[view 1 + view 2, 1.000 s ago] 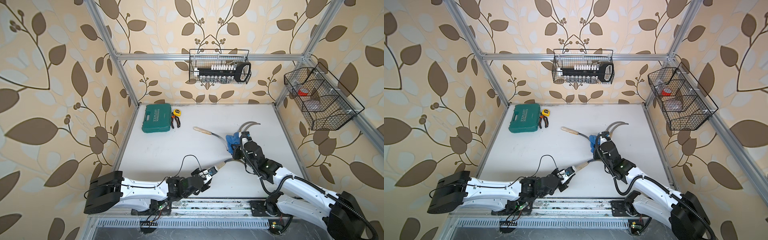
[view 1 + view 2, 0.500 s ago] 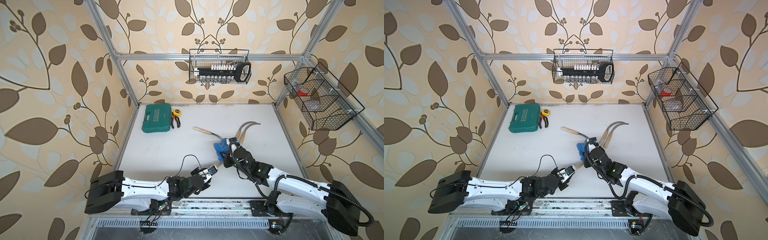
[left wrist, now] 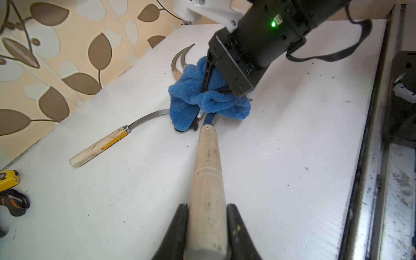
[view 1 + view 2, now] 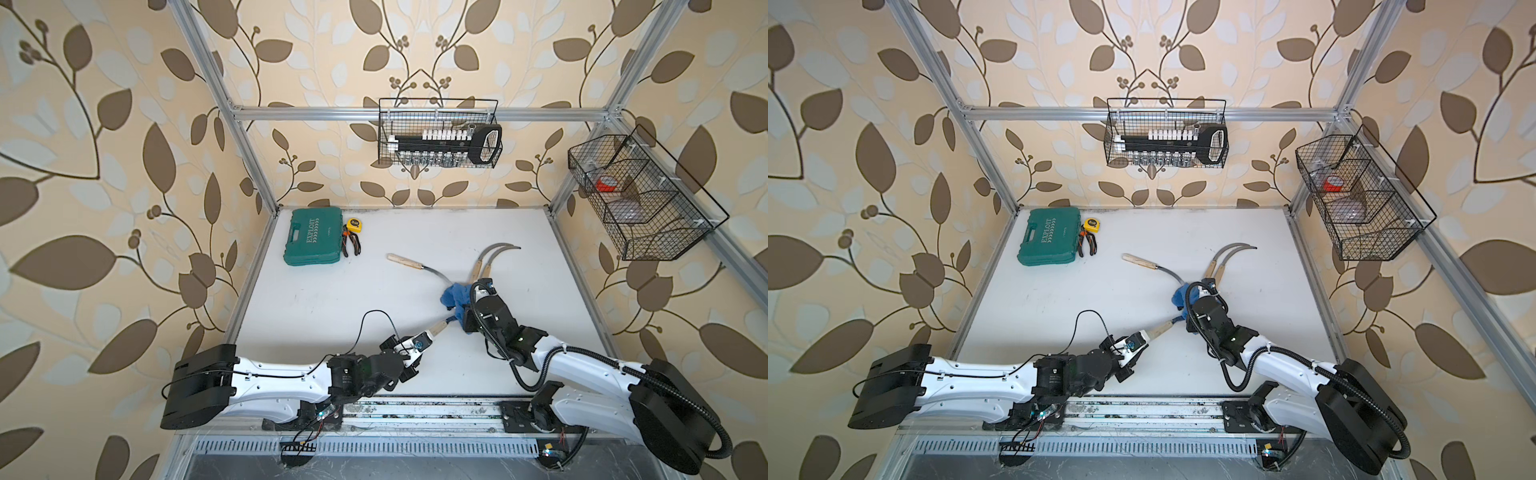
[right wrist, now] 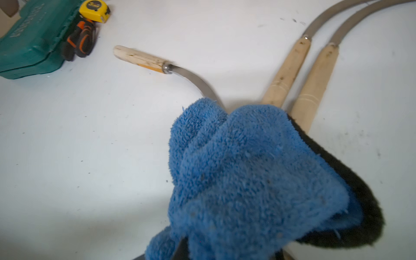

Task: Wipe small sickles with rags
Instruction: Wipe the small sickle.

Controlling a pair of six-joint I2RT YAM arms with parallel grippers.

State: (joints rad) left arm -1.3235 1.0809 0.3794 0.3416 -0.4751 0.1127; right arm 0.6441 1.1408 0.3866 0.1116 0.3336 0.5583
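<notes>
White table (image 4: pixel 332 299) inside a leaf-papered booth. Over the last second the right hand (image 3: pixel 213 87), clamped shut on the blue rag (image 3: pixel 198 99), has slid back along the blade towards the handle: a wiping stroke is under way. The right arm is bent, with its wrist tipped down. The left hand (image 3: pixel 206 227), arm low and outstretched, grips that sickle (image 3: pixel 207 171) by its wooden handle. A lone sickle (image 4: pixel 411 264) and a pair of sickles (image 4: pixel 484 266) lie just beyond.
</notes>
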